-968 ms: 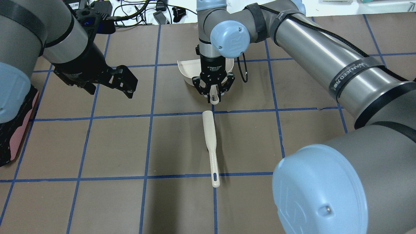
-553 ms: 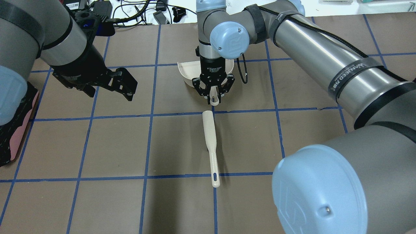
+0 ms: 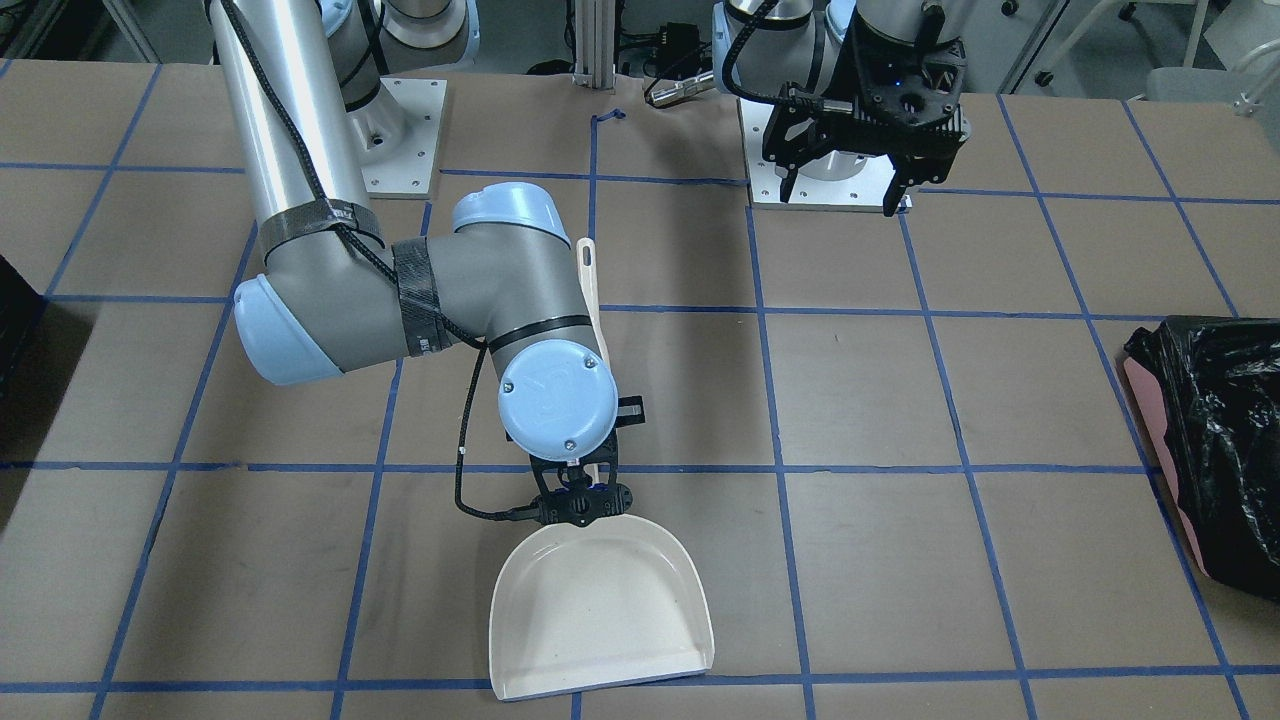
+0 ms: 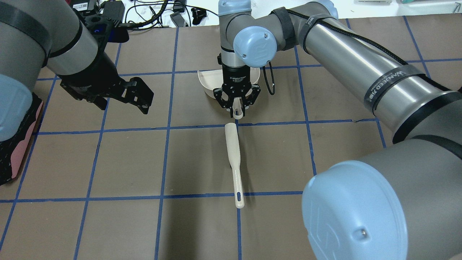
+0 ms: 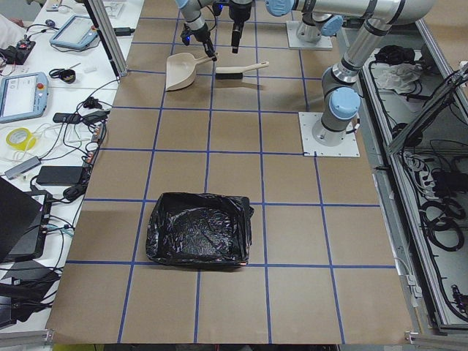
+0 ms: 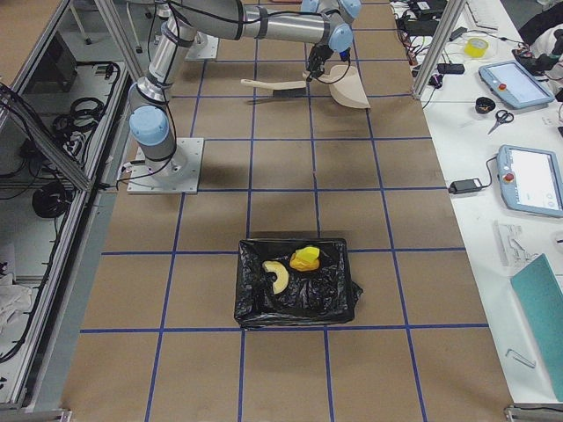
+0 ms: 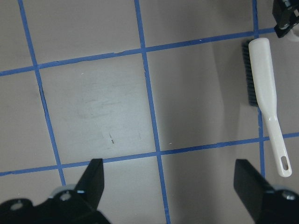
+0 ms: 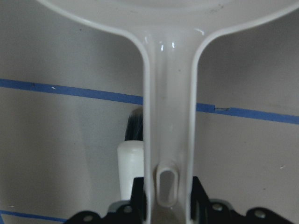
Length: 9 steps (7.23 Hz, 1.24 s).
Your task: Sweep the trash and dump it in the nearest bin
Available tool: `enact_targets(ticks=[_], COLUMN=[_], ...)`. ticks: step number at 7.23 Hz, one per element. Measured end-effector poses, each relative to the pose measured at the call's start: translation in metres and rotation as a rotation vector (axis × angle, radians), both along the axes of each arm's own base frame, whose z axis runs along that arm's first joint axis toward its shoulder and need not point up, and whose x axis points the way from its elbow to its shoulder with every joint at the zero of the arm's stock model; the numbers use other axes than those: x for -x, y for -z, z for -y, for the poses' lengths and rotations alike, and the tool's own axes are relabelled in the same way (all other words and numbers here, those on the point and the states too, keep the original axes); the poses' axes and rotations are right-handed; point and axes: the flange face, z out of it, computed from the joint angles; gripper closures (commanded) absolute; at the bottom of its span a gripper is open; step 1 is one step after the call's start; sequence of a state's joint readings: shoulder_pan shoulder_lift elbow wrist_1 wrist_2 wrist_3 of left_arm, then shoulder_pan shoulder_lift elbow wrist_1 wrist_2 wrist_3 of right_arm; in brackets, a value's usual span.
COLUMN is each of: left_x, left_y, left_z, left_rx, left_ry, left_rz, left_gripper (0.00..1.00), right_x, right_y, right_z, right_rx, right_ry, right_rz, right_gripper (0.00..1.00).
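Trash [image 6: 305, 258] in bin [image 6: 295, 318]; brown table [image 6: 396, 290], blue tape grid [image 6: 396, 250].

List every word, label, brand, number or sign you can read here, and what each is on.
"WANJEED" (middle letters unsure), white on the black strap around the right arm; the characters after it are too small to read.
White print on the right claw's body: too small to read.
Emblem on the blue joint cap: not legible as letters.
Dustpan and brush: no text.
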State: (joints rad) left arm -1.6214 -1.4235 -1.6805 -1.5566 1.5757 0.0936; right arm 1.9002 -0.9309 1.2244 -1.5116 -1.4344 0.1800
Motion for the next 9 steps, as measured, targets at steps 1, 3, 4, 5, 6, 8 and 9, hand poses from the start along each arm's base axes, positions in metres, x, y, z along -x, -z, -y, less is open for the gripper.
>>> enact_targets(ticks=[1,3,4,5,6,8,9], left_x=[0.000,0.000,0.001,0.000,0.000,-0.003,-0.005], left_y=[0.000,0.000,0.000,0.000,0.000,0.001,-0.001], left_z=[0.000,0.001,0.001,0.002,0.005,0.015,0.022], left_rx=[0.000,0.002,0.005,0.009,0.009,0.020,0.037], left_ry=[0.000,0.001,0.001,0.001,0.002,0.007,0.002], left_rz=[-0.001,-0.003,-0.003,0.000,0.006,0.011,0.008], left_gripper=[0.00,0.00,0.00,0.00,0.00,0.00,0.00], right_x=[0.000,0.000,-0.001,0.002,0.011,0.055,0.083], right_y=[0.001,0.005,0.006,-0.002,-0.023,-0.089,-0.128], right_z=[0.000,0.001,0.003,0.006,0.010,0.015,0.011], right_rx=[-0.003,-0.001,0.012,0.033,0.069,0.157,0.196], right_ry=[0.020,0.064,0.070,0.074,0.081,0.137,0.174], right_rz=[-0.008,-0.023,-0.023,-0.021,-0.011,0.015,0.026], right_gripper=[0.08,0.00,0.00,0.00,0.00,0.00,0.00])
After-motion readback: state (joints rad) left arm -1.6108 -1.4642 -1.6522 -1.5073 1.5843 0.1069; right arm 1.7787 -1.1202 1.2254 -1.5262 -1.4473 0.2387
